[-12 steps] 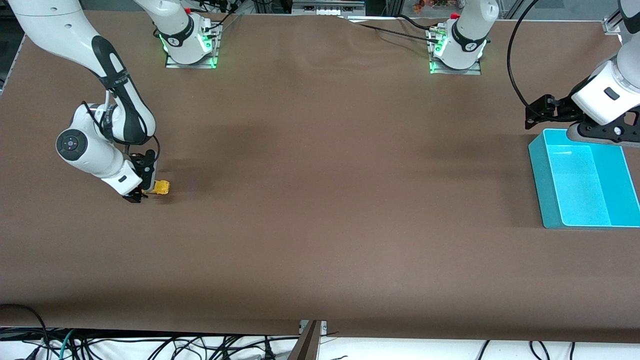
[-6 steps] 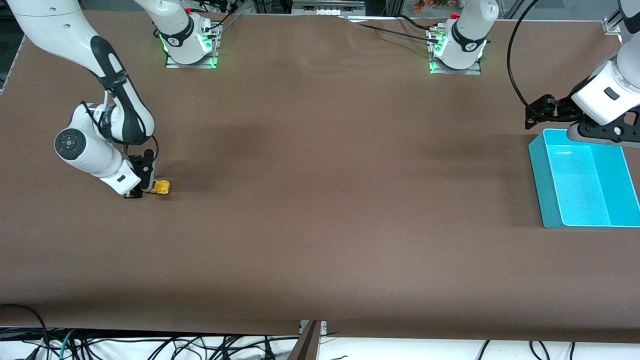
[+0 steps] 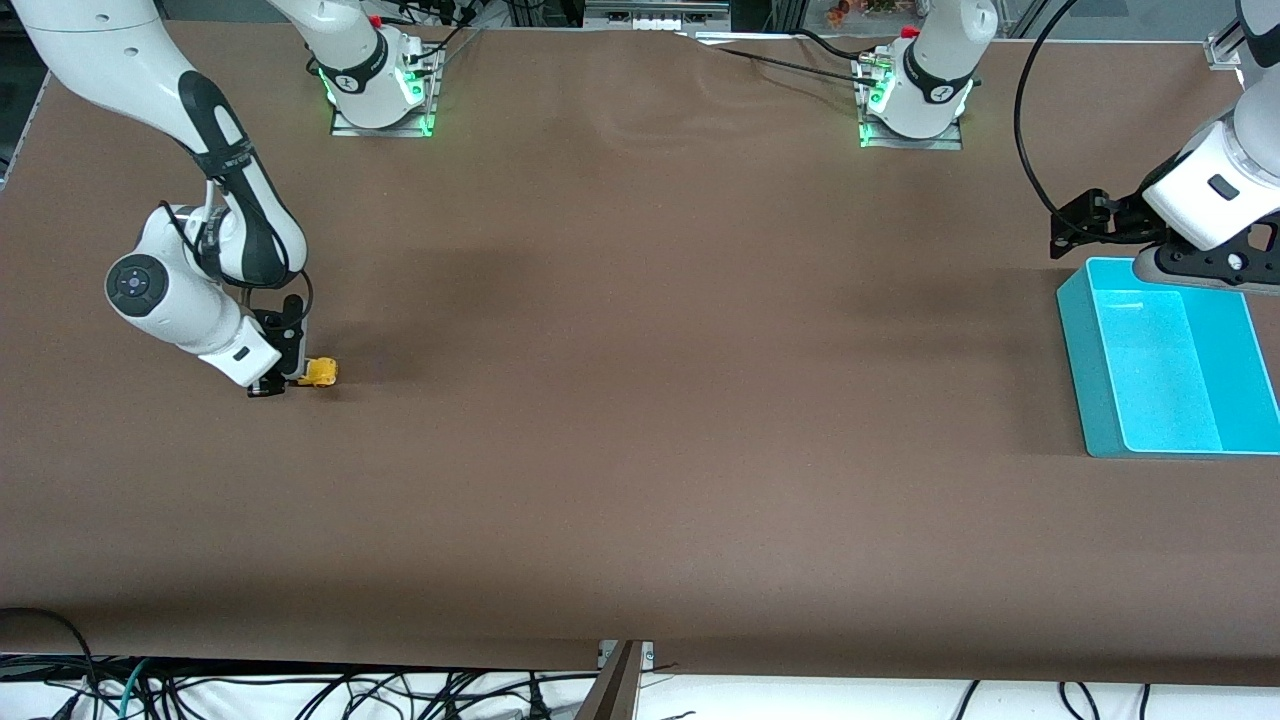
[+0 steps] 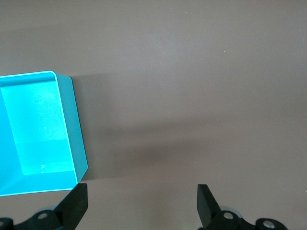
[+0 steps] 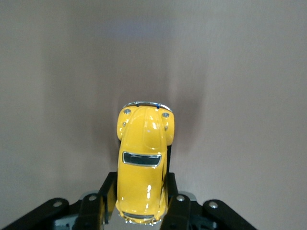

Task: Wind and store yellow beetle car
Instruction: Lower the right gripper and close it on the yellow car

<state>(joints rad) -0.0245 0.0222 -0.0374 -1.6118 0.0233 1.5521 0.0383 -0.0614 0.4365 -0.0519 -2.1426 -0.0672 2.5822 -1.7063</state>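
The yellow beetle car point(image 3: 320, 373) sits on the brown table toward the right arm's end. My right gripper point(image 3: 285, 380) is low at the table and shut on the car's sides. In the right wrist view the car point(image 5: 144, 165) lies between the black fingers point(image 5: 108, 191), its nose pointing away from the hand. The teal bin point(image 3: 1090, 370) stands at the left arm's end of the table. My left gripper point(image 4: 142, 203) hangs open and empty over the table beside the bin's corner point(image 4: 72, 139).
The two arm bases point(image 3: 380, 90) point(image 3: 912, 100) stand along the table edge farthest from the front camera. Cables point(image 3: 300, 695) hang below the table's near edge. A wide stretch of brown table point(image 3: 680, 380) lies between the car and the bin.
My right gripper has closed on the car, with the car staying low. The left arm has not moved.
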